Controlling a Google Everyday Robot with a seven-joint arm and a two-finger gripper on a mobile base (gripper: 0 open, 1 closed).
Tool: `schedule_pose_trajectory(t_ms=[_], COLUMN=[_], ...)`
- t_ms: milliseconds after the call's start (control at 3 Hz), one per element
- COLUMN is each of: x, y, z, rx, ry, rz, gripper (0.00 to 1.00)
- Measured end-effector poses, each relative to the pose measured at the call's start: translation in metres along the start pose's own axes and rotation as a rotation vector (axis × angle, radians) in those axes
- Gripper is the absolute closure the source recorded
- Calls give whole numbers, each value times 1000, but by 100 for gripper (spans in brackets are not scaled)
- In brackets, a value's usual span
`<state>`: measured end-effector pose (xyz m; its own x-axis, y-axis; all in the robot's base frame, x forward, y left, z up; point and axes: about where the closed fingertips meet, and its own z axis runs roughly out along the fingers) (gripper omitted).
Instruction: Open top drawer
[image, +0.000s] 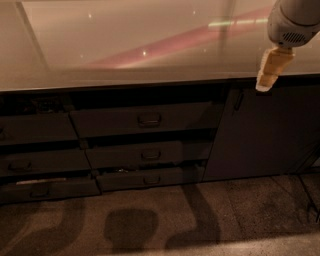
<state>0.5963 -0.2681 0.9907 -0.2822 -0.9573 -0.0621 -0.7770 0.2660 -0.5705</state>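
The top drawer (145, 119) is the tallest dark grey front in the middle stack under the counter, with a small loop handle (149, 119) at its centre. It stands slightly out, with a dark gap above it. My gripper (270, 72) hangs from the white arm at the upper right, over the counter's front edge and above the cabinet door. It is well to the right of the drawer handle and higher, not touching it.
Two shallower drawers (148, 154) sit below the top one. More drawers (37, 130) are at the left. A tall cabinet door (260, 132) with a vertical handle (239, 100) is at the right. The glossy countertop (125, 40) spans the top; speckled floor lies below.
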Motion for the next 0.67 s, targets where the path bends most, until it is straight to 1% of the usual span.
schedule_pose_trajectory(t_ms=[333, 667], x=[0, 12], y=[4, 3], z=[5, 14], rx=[-64, -154], ry=[-35, -152], rz=[-1, 0], gripper=[0, 0])
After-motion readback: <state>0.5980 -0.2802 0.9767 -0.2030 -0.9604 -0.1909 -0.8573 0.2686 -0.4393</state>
